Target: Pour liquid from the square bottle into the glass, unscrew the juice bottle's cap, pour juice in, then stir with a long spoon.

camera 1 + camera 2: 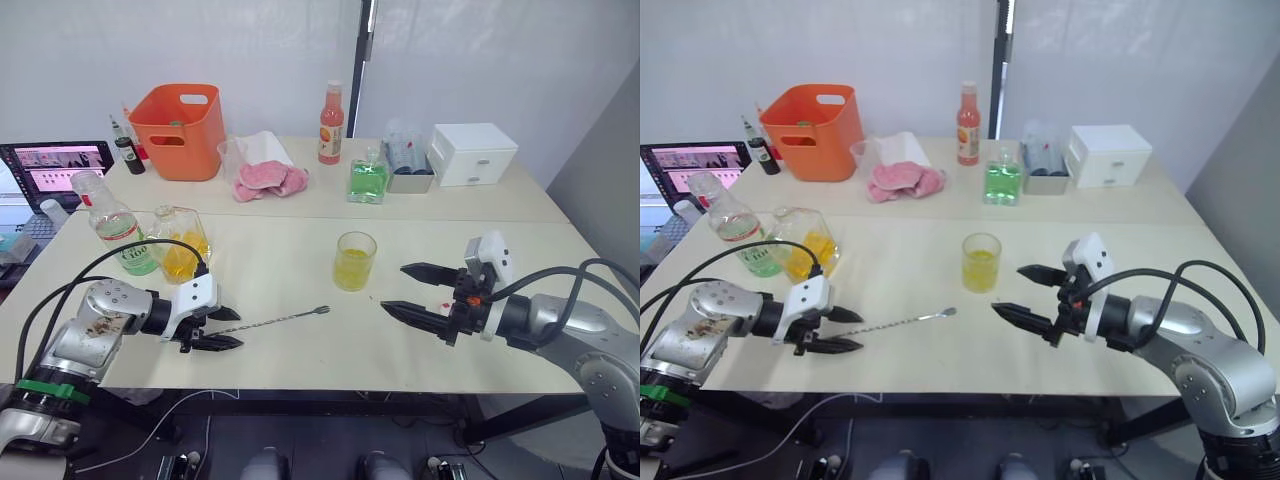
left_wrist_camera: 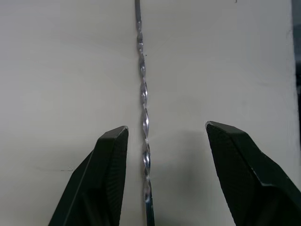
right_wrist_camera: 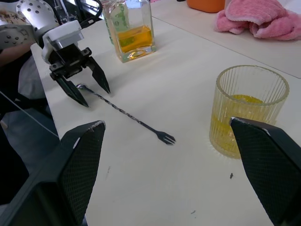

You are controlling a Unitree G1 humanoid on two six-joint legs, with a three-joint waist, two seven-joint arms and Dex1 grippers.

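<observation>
Down low on the near left of the bench (image 1: 300, 360), the left end effector (image 1: 222, 328) has its two black fingers spread wide. The long spoon (image 1: 275, 320) lies flat on the bench, and its near end runs in between those fingers. In the left wrist view the twisted silver stem sits in the gap and does not touch either finger (image 2: 110, 174). The spoon's bowl is hard to see; the right wrist view shows a small bowl near the left end effector and a tiny fork at the other end.

The right end effector (image 1: 410, 292) is on the near right, with its fingers also spread wide and holding nothing. It is above the bench, pointing left toward the glass (image 1: 355, 260).

The glass stands near the middle of the bench, upright, with yellow liquid (image 1: 352, 270) in its lower part. The fork end of the spoon is near the glass but not touching it.

The square bottle (image 1: 180, 244) stands at the left, just beyond the left end effector, with orange-yellow liquid in the bottom. The juice bottle (image 1: 113, 226) is just left of it, upright, and partly hidden behind it. I cannot make out its cap.

Far back are an orange bin (image 1: 180, 130), a pink cloth (image 1: 270, 178), a green bottle (image 1: 367, 178), a tall pink-orange bottle (image 1: 331, 125) and a white drawer box (image 1: 473, 152).
</observation>
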